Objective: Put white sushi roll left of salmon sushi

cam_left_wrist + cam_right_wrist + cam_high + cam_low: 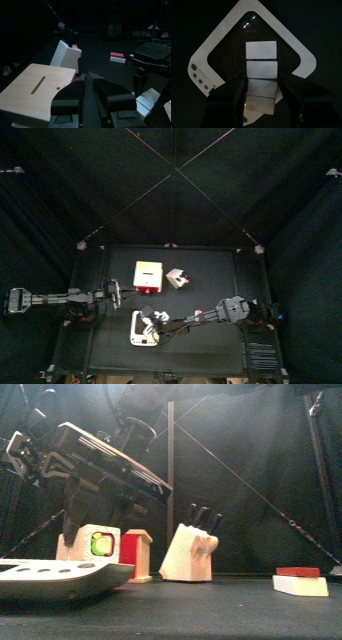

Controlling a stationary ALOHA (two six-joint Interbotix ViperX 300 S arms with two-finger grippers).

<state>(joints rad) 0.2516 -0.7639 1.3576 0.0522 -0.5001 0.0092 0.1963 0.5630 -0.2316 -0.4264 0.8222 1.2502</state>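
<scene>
Right wrist view: right tool [262, 97] closed on white sushi roll over glossy white rounded-triangular scale [218, 52]; left tool [90, 97] partly open.

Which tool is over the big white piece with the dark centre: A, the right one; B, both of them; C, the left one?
A: in its wrist view, the right tool has its jaws closed on the white sushi roll.

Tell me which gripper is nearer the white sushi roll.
Right. The right gripper holds the white sushi roll between its fingers. The left gripper sits apart from it, beside the yellow-white-red block.
</scene>
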